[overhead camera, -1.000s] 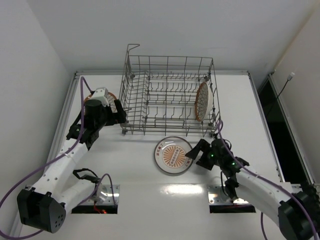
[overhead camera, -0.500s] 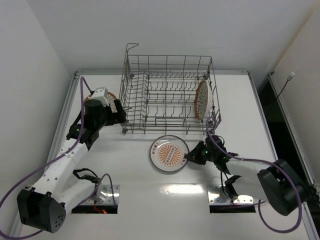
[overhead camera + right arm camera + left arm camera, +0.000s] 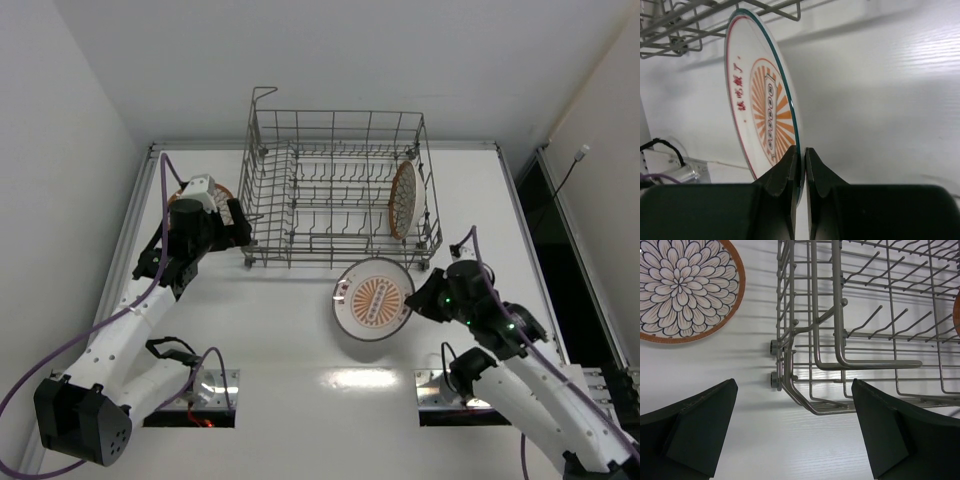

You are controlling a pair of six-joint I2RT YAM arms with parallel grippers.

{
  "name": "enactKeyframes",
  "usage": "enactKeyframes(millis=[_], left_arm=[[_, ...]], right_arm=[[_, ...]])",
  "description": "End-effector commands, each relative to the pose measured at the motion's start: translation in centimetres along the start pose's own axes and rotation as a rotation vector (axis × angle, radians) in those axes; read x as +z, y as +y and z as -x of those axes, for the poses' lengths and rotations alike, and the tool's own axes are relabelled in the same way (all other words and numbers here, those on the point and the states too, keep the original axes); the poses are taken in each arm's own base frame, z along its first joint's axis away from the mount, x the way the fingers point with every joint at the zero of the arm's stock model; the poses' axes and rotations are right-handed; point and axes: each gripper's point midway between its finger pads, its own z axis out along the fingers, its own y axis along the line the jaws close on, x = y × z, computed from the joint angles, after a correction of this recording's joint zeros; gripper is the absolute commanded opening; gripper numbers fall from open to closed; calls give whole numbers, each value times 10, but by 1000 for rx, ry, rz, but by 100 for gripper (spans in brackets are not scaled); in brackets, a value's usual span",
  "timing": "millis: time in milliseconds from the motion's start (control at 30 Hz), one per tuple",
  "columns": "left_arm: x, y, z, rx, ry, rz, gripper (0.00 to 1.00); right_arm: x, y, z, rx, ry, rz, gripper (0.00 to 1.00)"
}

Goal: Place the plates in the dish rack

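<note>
The right jaws are pinched shut on the rim of the sunburst plate, one finger on each face, so only the thin edge sits between them. That plate is held up by its edge, tilted, with its orange centre facing up. It hangs just in front of the near right corner of the dish rack. The rack's near wire wall stands between the plate and the tines inside.

The left jaws are spread wide with nothing between them. They hang above the bare desk beside the rack's near left corner. The petal-pattern plate lies flat on the desk left of the rack, apart from both fingers; from above it is mostly hidden under the left wrist.

A third plate, brown-rimmed with a lattice face, stands upright at the right end of the rack.

Three plates in all, one rack.
</note>
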Motion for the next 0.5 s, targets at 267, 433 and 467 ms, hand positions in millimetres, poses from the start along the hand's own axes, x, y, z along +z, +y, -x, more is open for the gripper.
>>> enactKeyframes(millis=[267,433,467], left_arm=[[-12,2,19,-14,-88,11,100],[-14,0,24,-16,-106,5,100],[-14,0,24,-16,-106,5,100]], right_arm=[[-127,62,166,-261,-421,-196,0],[-139,92,233,-354,-553,-312,0],[-126,93,244,-375,-559,-376,0]])
